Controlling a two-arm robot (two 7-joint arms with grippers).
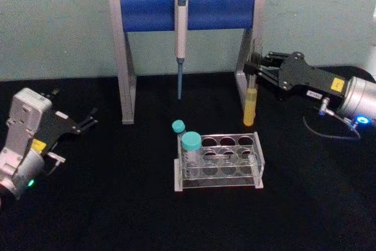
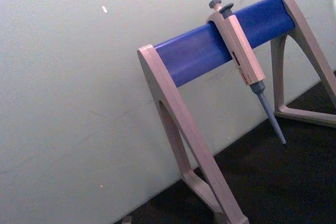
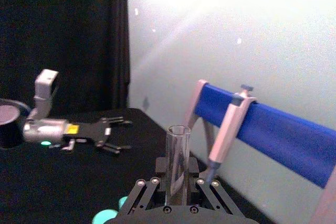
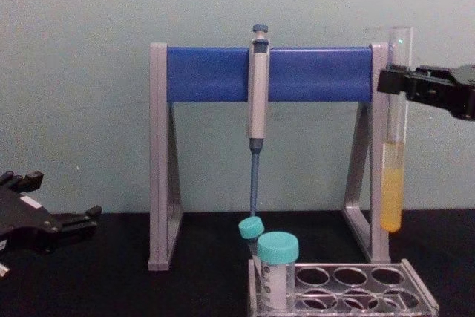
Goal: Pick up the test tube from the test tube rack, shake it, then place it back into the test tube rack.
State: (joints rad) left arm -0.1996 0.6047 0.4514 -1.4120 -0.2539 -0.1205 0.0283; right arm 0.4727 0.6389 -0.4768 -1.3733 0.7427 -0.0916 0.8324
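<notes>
1. Now the right end effector [image 1: 254,76] is closed around the upper part of the test tube [image 1: 251,107] and holds it upright in the air, clear of the black tabletop [image 1: 106,204].
2. The tube hangs above and behind the right rear corner of the test tube rack [image 1: 259,156], close to the right leg of the pipette stand [image 1: 125,57].
3. Yellow liquid fills the tube's lower part, and in the chest view its round bottom sits higher than the rack's top plate, in no hole.
4. Two teal-capped vials [image 1: 191,143] stand at the rack's left end.
5. The left end effector [image 1: 88,123] sits low at the tabletop's left side, fingers spread and holding nothing, well apart from the rack.
6. A grey-blue pipette [image 1: 181,33] hangs from the stand's blue bar.
</notes>
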